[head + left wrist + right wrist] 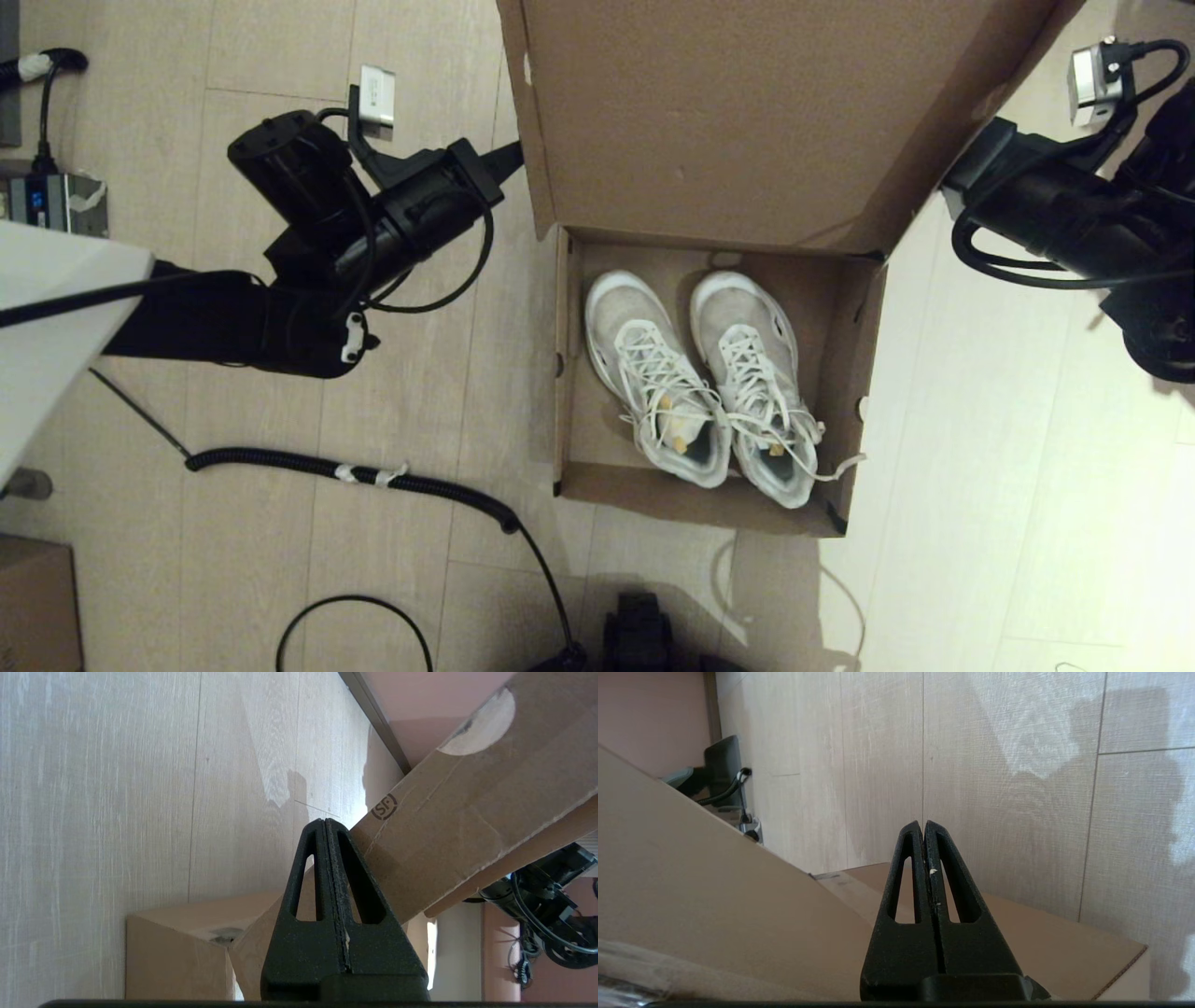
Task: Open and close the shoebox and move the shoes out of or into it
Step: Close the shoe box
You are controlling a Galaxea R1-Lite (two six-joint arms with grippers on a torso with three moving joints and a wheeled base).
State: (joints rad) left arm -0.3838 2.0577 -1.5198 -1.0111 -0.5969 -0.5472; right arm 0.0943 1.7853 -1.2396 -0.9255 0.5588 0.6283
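Observation:
The shoebox [854, 373] stands on the floor with its hinged lid [747, 112] raised steeply at the far side. The shoes [653, 373], white lace-up sneakers, lie side by side inside, toes toward the lid. My left gripper [325, 821] is shut and empty, its tip [512, 157] against the lid's left side flap [467, 812]. My right gripper [923, 823] is also shut and empty, beside the lid's right edge [691, 882]. In the head view the lid hides its fingertips.
A coiled black cable [373, 474] runs across the floor left of the box. A white panel [47, 317] and a small plain carton [33, 607] sit at the left edge. A power strip [56, 201] lies far left.

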